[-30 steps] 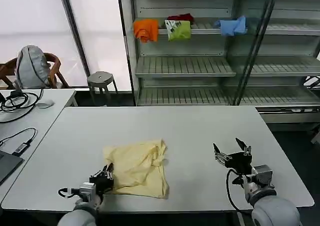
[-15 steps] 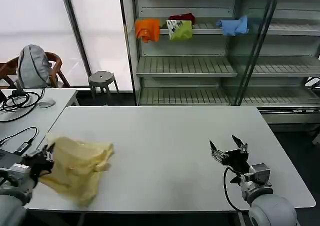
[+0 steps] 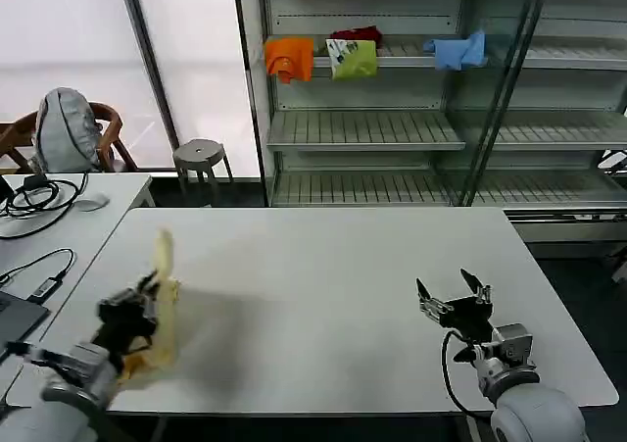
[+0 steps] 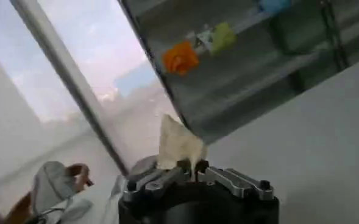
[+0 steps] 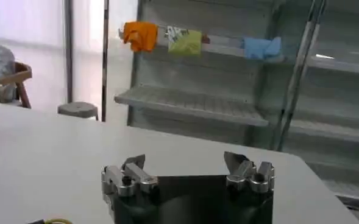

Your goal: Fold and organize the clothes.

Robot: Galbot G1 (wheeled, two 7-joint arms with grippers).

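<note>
Grey table [image 3: 323,285] fronts metal shelving [image 3: 431,128] bearing an orange garment [image 3: 288,58], a lime-green one [image 3: 351,58] and a light blue one [image 3: 454,50]. At its near left corner the left gripper [image 3: 139,310] is clamped on the pale yellow T-shirt [image 3: 163,300], bunched and rising above the fingers. The right gripper [image 3: 455,296] hovers near the right edge, fingers spread. A stool [image 3: 199,156] stands behind.

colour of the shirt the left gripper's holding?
Pale cream-yellow, plain. The shirt in the left gripper shows best in the head view.
</note>
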